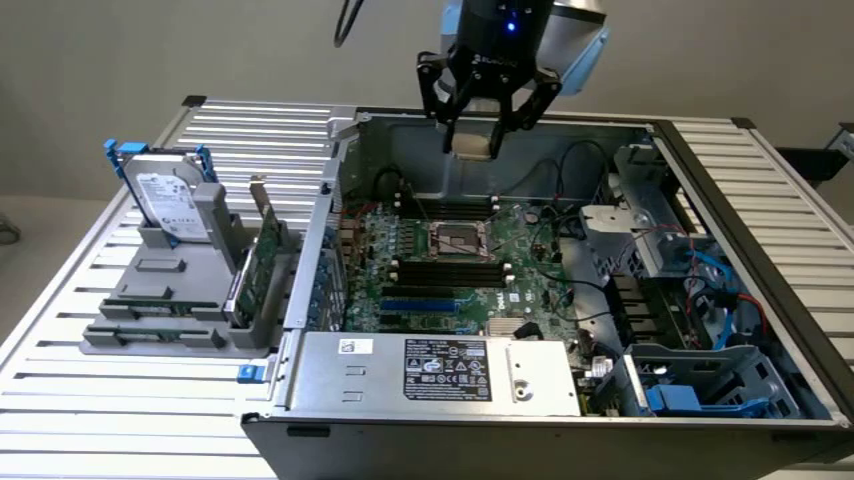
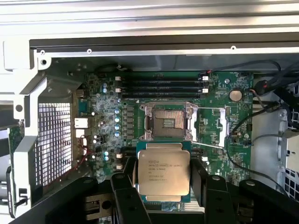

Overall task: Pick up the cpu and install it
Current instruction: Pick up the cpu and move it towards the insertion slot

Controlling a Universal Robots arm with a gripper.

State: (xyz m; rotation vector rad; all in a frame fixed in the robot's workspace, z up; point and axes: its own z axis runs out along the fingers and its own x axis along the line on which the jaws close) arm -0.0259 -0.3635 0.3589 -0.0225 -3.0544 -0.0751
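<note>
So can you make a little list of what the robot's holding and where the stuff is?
holding: the cpu, gripped by the jaws of the gripper
where: up in the air above the green motherboard
chip's spot: the socket has no chip in it
off to the side: hard drive, upright in a grey stand, exterior view's left

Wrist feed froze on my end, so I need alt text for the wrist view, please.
The gripper holds the cpu by two opposite edges, silvery printed top facing the camera, above the open computer case. Beyond it lies the green motherboard with its empty metal-framed socket.
</note>
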